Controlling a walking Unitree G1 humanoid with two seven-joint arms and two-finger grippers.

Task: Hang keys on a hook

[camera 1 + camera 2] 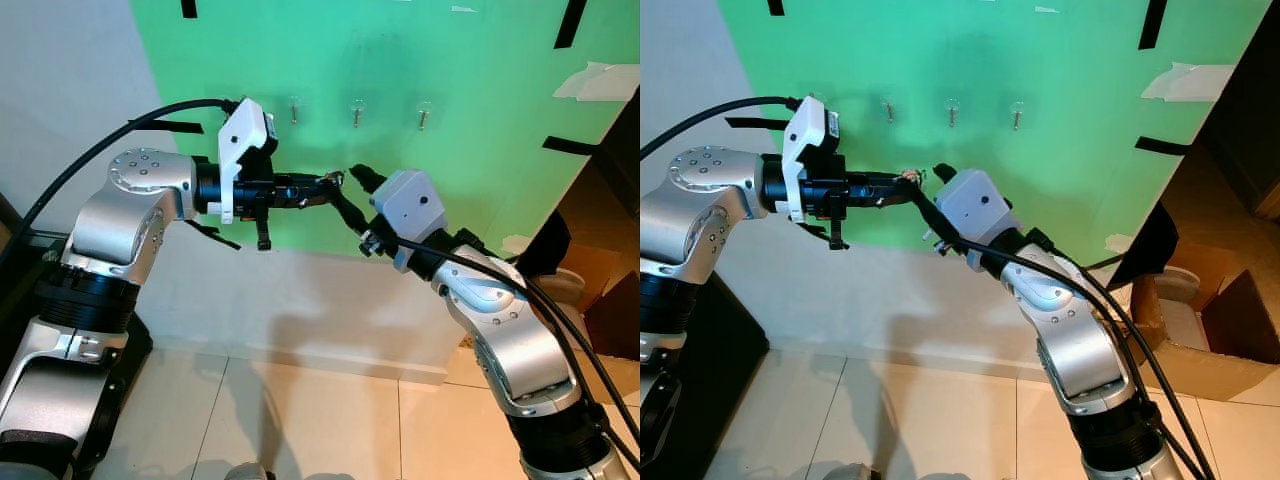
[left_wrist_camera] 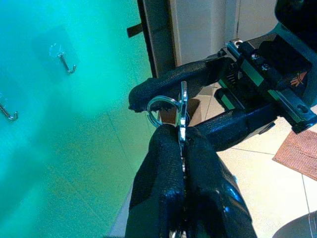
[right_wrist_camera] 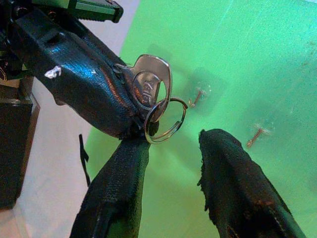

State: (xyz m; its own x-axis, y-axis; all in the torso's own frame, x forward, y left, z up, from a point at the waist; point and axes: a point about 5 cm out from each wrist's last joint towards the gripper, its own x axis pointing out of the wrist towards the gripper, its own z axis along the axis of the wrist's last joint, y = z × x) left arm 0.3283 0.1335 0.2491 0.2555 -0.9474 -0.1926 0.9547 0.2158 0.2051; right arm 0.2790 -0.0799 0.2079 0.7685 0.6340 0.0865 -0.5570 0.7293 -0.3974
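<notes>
Keys: the silver metal key with its round split ring [image 3: 157, 101] is pinched between the two black fingers of my left gripper [image 2: 181, 141], held up in front of the green wall panel [image 1: 460, 90], below the hooks.
Left gripper: clenched on the key's blade; the key head and ring stick out past my fingertips.
Right gripper: my right gripper [image 3: 173, 141] is spread open, one finger [image 3: 121, 173] touching the ring from below, the other finger [image 3: 233, 173] apart from it, with the ring between them.
Hooks: a row of small metal hooks on clear pads [image 1: 357, 113] sits on the panel above both grippers, with bare green around each.
In the way: my two grippers meet just below the hooks, and my black cables [image 1: 100, 150] arc over the left arm.
Edges: strips of black tape [image 1: 570, 22] mark the panel; its right edge slants down beside an open brown cardboard box [image 1: 1230, 330].
Open room: pale tiled floor [image 1: 300, 420] lies below, and a white wall [image 1: 60, 70] stands to my left.
</notes>
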